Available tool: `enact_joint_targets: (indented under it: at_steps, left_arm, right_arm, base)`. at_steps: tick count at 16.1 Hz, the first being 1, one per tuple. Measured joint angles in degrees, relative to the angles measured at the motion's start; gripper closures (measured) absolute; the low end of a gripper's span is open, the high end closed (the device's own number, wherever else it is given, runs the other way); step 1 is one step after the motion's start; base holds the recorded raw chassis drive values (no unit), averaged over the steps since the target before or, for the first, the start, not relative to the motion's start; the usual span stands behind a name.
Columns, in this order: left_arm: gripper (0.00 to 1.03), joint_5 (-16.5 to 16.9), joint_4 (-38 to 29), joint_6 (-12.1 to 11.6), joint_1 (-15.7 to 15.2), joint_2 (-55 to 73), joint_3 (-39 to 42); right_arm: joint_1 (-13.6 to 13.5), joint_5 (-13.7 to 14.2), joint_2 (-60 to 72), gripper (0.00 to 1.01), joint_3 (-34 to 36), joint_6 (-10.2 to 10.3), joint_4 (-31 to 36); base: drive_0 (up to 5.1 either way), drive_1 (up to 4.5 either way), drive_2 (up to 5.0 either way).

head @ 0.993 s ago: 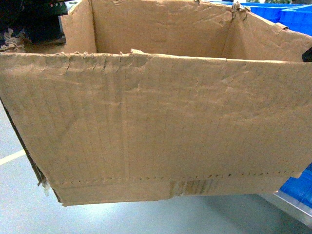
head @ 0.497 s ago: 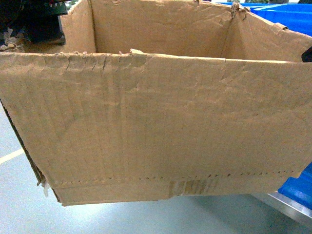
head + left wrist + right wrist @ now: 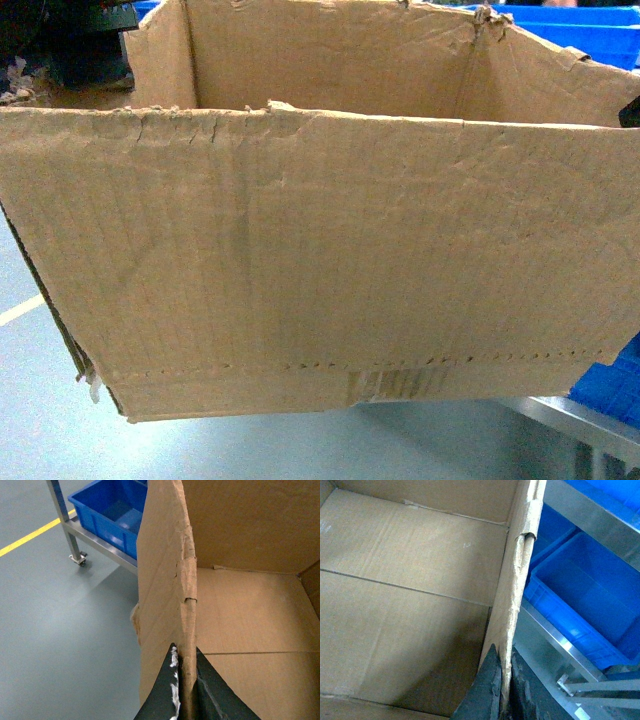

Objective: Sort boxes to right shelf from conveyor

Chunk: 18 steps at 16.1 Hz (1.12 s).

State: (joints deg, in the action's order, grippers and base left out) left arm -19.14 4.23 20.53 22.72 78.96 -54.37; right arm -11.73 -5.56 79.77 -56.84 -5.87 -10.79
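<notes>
One large brown cardboard box (image 3: 320,260) with ragged top edges fills the head view, held off the grey floor. A perforated line and a tape patch (image 3: 398,383) run near its base. My left gripper (image 3: 186,680) is shut on the top edge of the box's left wall (image 3: 165,580). On the opposite side, my right gripper (image 3: 505,680) is shut on the right wall (image 3: 517,580). The box's inside (image 3: 395,580) holds nothing. The steel right shelf (image 3: 555,635) lies just past the right wall and shows below the box (image 3: 575,415). The conveyor is out of view.
Blue plastic bins sit on the rack (image 3: 585,595) and behind the box (image 3: 590,25). In the left wrist view, a steel rack post with a caster (image 3: 67,525) and a blue bin (image 3: 110,510) stand ahead. A yellow line (image 3: 30,535) crosses the grey floor.
The box stays fixed in the head view, still held by both grippers. The background has slid left: the steel shelf rail reaches farther under the box, and blue shows at the top left.
</notes>
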Motion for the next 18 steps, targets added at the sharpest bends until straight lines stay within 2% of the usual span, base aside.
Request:
enact_joint_targets:
  at_steps: [18]
  left_arm:
    - [1.01, 0.0, 0.0, 0.0, 0.0, 0.0, 0.0]
  right_arm:
    - [0.0, 0.0, 0.0, 0.99, 0.0, 0.02, 0.0]
  base:
    - [-1.2, -1.16, -1.2]
